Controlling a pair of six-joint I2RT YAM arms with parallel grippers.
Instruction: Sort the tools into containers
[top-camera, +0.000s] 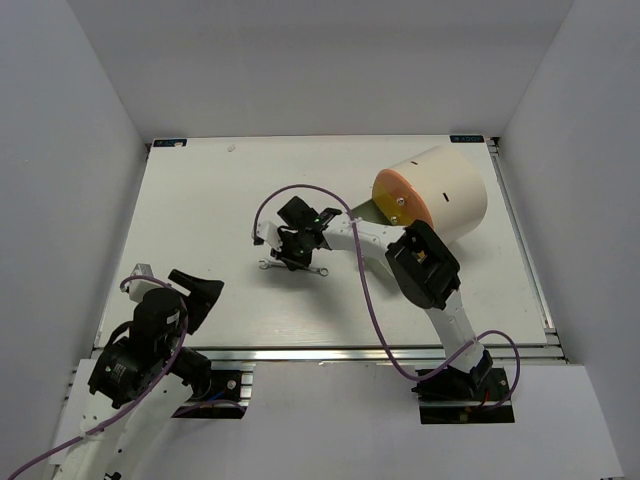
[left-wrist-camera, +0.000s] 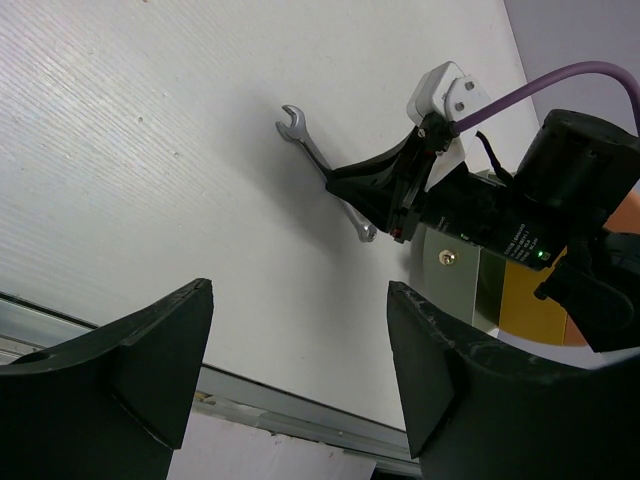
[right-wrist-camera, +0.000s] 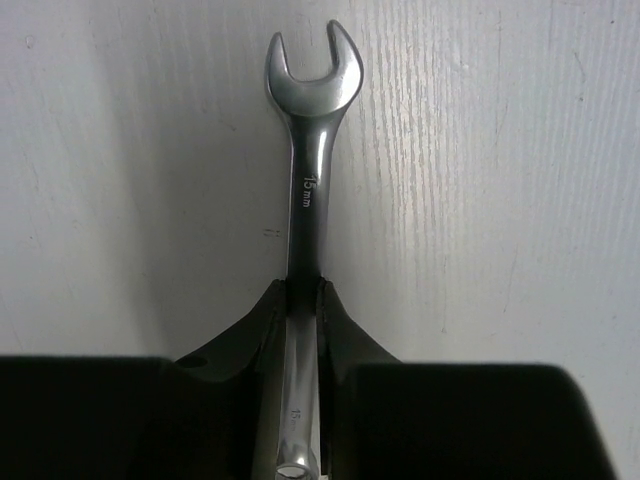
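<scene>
— White bench (top-camera: 200, 190), grey walls on three sides. Where is the wrench?
— Wrench (right-wrist-camera: 305, 190): flat on the bench near centre, as far as can be seen, left of the drum (top-camera: 450, 190). The drum lies on its side, orange face toward the wrench. Right jaws pinch the shank by its narrow edges, about mid-length. Left jaws: spread, empty, at the near left corner.
— Handling?
— Likely rigid steel, dense for its size, polished and therefore slippery. A mid-shank hold should balance both heads. An off-centre hold could let it pivot.
</scene>
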